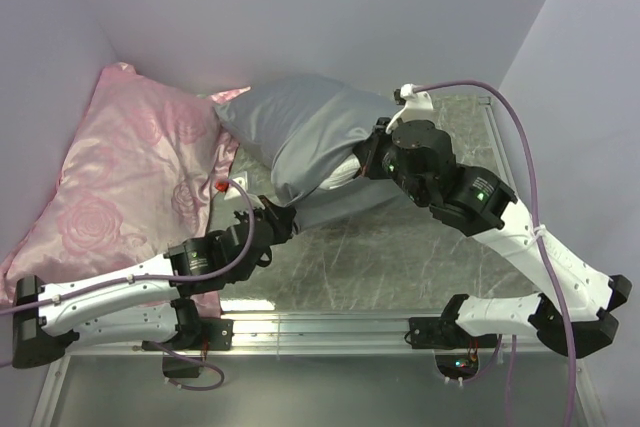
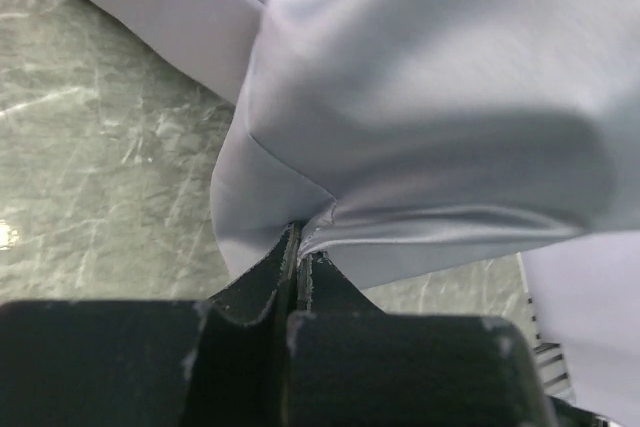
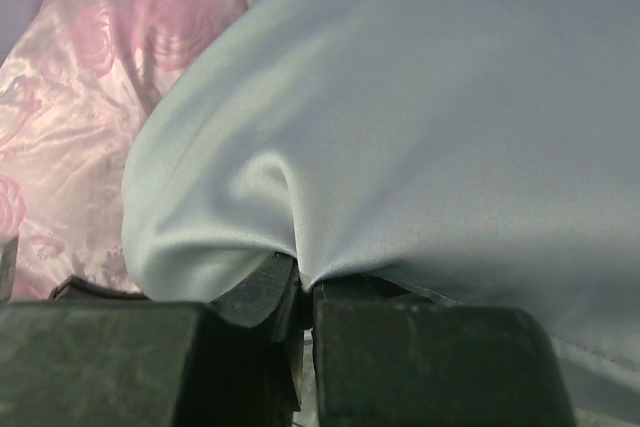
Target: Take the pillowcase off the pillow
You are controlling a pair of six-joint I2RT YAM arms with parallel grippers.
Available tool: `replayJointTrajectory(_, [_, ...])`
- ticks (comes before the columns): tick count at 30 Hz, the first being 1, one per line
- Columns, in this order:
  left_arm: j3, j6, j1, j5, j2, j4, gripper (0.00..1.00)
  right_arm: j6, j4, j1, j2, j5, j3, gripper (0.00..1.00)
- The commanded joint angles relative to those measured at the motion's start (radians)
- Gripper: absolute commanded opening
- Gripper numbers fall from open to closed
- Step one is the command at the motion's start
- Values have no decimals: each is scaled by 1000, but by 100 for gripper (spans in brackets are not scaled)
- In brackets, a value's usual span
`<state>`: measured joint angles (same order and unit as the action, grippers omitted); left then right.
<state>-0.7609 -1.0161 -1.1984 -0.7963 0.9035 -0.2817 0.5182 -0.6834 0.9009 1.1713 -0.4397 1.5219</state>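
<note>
– black fingers of the left gripper [image 2: 297, 247] fill the bottom of my left wrist view. they are pressed together on a fold of the pillowcase [image 2: 430, 97], and the cloth puckers right at the tips.
– and the right side?
– same story. the right gripper [image 3: 300, 277] is clamped on a pinch of the grey-blue cloth, jaws nearly touching. from above, the covered bundle sits between my two arms toward the back of the table [image 1: 400, 257]. it seems propped up, with its left corner over the pink cushion [image 1: 130, 177].
– can you see what's inside?
– the pillow [image 1: 345, 171] shows only as a pale patch under the case, near the right gripper. i take that for the open end, but i can't be sure.
– so how do you do the pull well?
– i judge both pinches hold cloth only, not stuffing. i'd hold them firm and draw the cloth slowly so the pillow slides out through the opening. the risks i'd watch are the slick fabric slipping from the fingers and the pillow dragging along.
</note>
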Motion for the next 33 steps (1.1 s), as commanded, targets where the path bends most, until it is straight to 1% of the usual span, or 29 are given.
replayJointTrajectory(1, [57, -1, 66, 25, 11, -76, 0, -29, 159, -16, -153, -146, 123, 0])
replayJointTrajectory(4, [71, -22, 68, 3, -31, -83, 0, -33, 122, -17, -185, -171, 136, 0])
replayJointTrajectory(6, [72, -7, 68, 2, -69, -74, 0, -26, 114, -19, -206, -188, 106, 0])
replayJointTrajectory(9, [2, 25, 65, 14, -103, -109, 0, -3, 134, -23, -284, -194, 5, 0])
replayJointTrajectory(11, [-38, 46, 62, 14, -121, -119, 0, 14, 133, -26, -309, -203, -64, 0])
replayJointTrajectory(14, [-86, 71, 62, -32, -130, -166, 0, 51, 145, -30, -373, -197, -155, 0])
replayJointTrajectory(16, [-126, 76, 62, -53, -115, -191, 0, 62, 145, -30, -410, -186, -183, 0])
replayJointTrajectory(22, [-152, 191, 62, 26, -112, -79, 1, 88, 122, -30, -441, -169, -264, 0])
replayJointTrajectory(27, [-201, 223, 62, 5, -95, -96, 2, 97, 127, -30, -460, -145, -310, 0])
replayJointTrajectory(29, [-215, 247, 60, 14, -101, -74, 6, 101, 124, -30, -461, -142, -315, 0])
replayJointTrajectory(30, [-221, 255, 62, 8, -106, -71, 9, 101, 125, -30, -466, -139, -318, 0])
replayJointTrajectory(31, [-233, 264, 62, 9, -106, -65, 17, 101, 127, -31, -467, -131, -324, 0])
replayJointTrajectory(32, [-239, 277, 62, 8, -103, -66, 20, 105, 127, -30, -467, -126, -333, 0])
replayJointTrajectory(33, [-247, 283, 62, 8, -94, -71, 31, 109, 128, -31, -469, -123, -338, 0])
